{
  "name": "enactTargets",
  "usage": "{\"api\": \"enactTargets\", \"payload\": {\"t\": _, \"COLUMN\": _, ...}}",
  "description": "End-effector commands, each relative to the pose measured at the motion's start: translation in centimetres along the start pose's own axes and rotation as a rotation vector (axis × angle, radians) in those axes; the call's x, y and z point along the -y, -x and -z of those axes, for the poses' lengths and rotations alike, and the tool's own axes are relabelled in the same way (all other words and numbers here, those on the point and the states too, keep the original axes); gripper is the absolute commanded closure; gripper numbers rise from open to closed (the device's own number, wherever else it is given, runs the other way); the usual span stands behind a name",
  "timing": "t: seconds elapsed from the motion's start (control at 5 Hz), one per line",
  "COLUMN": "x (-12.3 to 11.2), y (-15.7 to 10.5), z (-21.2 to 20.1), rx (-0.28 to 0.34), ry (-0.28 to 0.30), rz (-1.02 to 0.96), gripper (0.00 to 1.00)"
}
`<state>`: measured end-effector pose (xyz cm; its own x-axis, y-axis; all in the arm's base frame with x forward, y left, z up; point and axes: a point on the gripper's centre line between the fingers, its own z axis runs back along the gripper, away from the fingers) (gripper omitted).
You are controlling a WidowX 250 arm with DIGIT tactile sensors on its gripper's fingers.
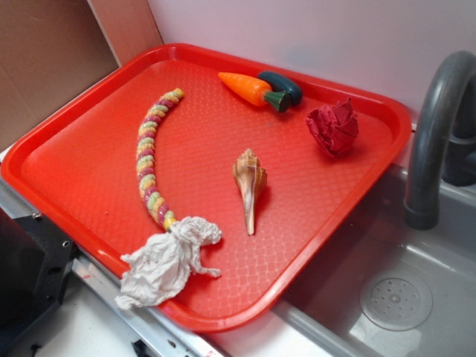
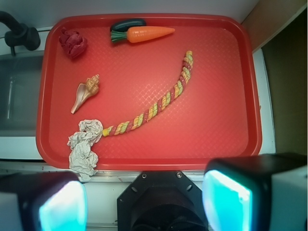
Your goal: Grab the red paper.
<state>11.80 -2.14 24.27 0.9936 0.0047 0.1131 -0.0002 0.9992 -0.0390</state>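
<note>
White wall behind, brown cardboard panel leaning at far left corner. Grey sink basin to one side with round drain and dark grey curved faucet. White counter edge along front. Even indoor light, soft shadows.

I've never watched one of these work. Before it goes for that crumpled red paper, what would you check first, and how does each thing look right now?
1. Red paper in view, in a tray corner: ok.
2. Nothing lying on it: ok.
3. Gap to the toy carrot and seashell: ok.
4. Gripper open, pads apart: ok.
5. Gripper over the paper: not ok, it sits beyond the tray's opposite edge.
6. White paper wad overhanging the tray edge, possibly in the path: cannot tell.
</note>
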Motion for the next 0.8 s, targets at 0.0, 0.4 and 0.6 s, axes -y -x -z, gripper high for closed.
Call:
{"api": "enactTargets", "payload": {"t": 0.0, "x": 0.0, "y": 0.0, "z": 0.0, "rx": 0.000, "ry": 0.000, "rz": 0.000, "gripper": 0.00}}
{"api": "enactTargets", "payload": {"t": 0.4, "x": 5.1, "y": -6.4, "z": 4.8, "rx": 0.032, "ry": -0.016, "rz": 0.214, "gripper": 0.00}}
{"api": "enactTargets", "payload": {"t": 0.6, "x": 6.8, "y": -9.0, "z": 8.4, "rx": 0.051, "ry": -0.063, "rz": 0.253, "gripper": 0.00}}
